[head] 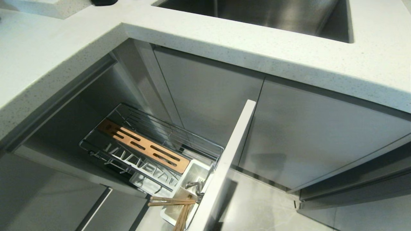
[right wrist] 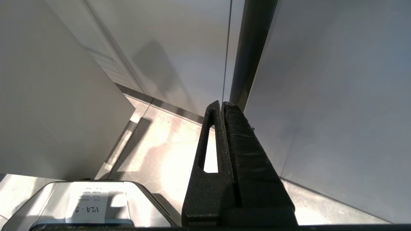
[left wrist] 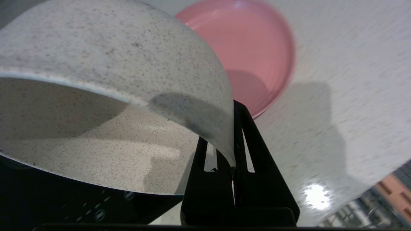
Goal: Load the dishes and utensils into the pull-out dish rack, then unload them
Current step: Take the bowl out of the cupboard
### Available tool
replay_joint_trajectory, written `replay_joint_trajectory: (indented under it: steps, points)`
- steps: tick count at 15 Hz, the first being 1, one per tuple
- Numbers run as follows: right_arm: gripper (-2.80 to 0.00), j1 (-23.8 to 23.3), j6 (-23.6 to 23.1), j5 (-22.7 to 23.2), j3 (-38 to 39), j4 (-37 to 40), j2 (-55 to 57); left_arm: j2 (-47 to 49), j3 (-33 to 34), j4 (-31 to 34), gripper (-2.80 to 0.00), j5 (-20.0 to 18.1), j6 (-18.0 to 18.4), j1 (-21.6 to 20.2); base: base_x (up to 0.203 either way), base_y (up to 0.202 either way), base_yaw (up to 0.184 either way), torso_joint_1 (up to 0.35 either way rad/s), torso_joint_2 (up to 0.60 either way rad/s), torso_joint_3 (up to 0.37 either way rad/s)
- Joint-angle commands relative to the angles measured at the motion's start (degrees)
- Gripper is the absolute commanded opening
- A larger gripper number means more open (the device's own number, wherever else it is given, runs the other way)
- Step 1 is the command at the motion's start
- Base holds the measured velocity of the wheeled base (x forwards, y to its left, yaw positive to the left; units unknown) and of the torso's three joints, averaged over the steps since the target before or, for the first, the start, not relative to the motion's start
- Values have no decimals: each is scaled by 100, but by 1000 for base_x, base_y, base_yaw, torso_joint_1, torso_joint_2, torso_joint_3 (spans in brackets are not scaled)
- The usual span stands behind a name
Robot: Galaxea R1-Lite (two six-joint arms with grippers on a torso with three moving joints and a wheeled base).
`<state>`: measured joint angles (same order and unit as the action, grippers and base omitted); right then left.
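The left pincer (left wrist: 233, 160) is clamped on the rim of the small white bowl (left wrist: 112, 83), one finger inside the wall and one outside, and carries it above the pale speckled counter (left wrist: 346, 96). The bowl hangs tilted, its speckled inside turned toward the wrist camera. It looks like stiff, glazed ware: hard, smooth, probably slippery under the pads, and breakable if it drops or knocks the wire. A rim pinch puts the bowl's whole weight to one side of the grip, so it may swing or slide if the arm moves fast; a slow carry with the rim kept deep between the fingers seems wise.

The pink plate (left wrist: 257, 48) lies flat on the counter just beyond the bowl. It is wide and shallow, likely light, rigid plastic or melamine, and its low rim is the only place to pinch.

In the head view the pull-out dish rack (head: 151, 150) stands drawn out below the counter, its slots and prongs bare. The chopsticks (head: 175, 202) and the spoon (head: 194, 186) sit in the white caddy (head: 192, 175) at the near end, by the front panel (head: 229, 160). Neither arm shows there.

The right pincer (right wrist: 223, 107) is closed on nothing, parked low beside the cabinet doors (right wrist: 321, 96).
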<state>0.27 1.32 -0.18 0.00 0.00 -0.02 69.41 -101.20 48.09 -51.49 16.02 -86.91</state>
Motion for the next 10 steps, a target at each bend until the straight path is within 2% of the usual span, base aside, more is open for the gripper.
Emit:
replay_joint_trajectory:
  steps: [1, 2, 4, 10]
  points:
    - [-280, 5, 0, 1, 9, -1, 2, 650, -357, 621, -280, 256, 712, 128, 0, 0, 0, 0, 0, 0]
    - [-280, 3, 0, 1, 9, -3, 2, 838, -538, 909, -280, 508, 1065, 220, 0, 0, 0, 0, 0, 0]
    - [-280, 5, 0, 1, 9, -4, 2, 1145, -858, 1241, -280, 848, 1309, 516, 0, 0, 0, 0, 0, 0]
    - [-280, 0, 0, 1, 9, 0, 2, 1482, -924, 1077, -280, 809, 1337, 1425, 0, 0, 0, 0, 0, 0]
